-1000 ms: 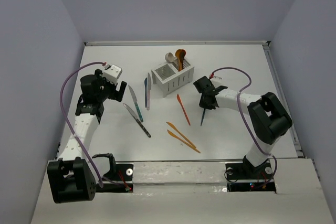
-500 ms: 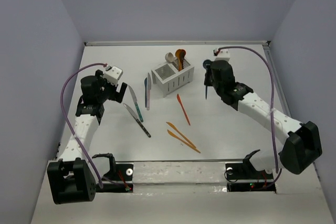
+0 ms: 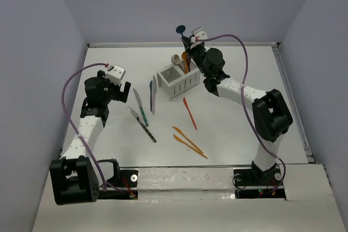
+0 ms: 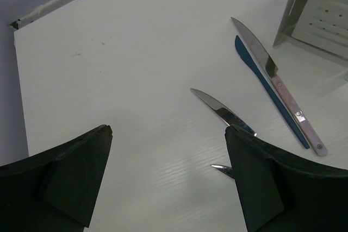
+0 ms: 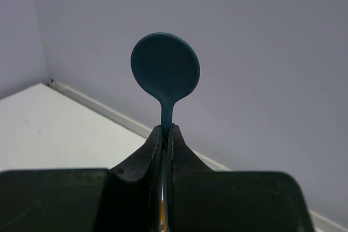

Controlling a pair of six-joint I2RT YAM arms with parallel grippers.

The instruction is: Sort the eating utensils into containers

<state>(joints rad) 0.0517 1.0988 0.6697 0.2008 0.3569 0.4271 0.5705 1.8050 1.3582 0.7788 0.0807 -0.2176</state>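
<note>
Teal spoon (image 5: 165,69), bowl up, pinched by its handle in the right pincer (image 5: 165,137) high over the white caddy (image 3: 184,86) near the far edge of the counter (image 3: 244,129), apparently ready to drop in. Left pincer (image 4: 168,180) gapes wide over knives (image 4: 261,61).

I see no readable text, labels, brands or numbers in any view from my end.

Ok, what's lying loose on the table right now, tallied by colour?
Orange utensils: 3
Blue knife: 1
Purple-handled knife: 1
Teal-handled knife: 1
Black-handled knife: 1
Total: 7, not counting the dark teal spoon in the right gripper.
</note>
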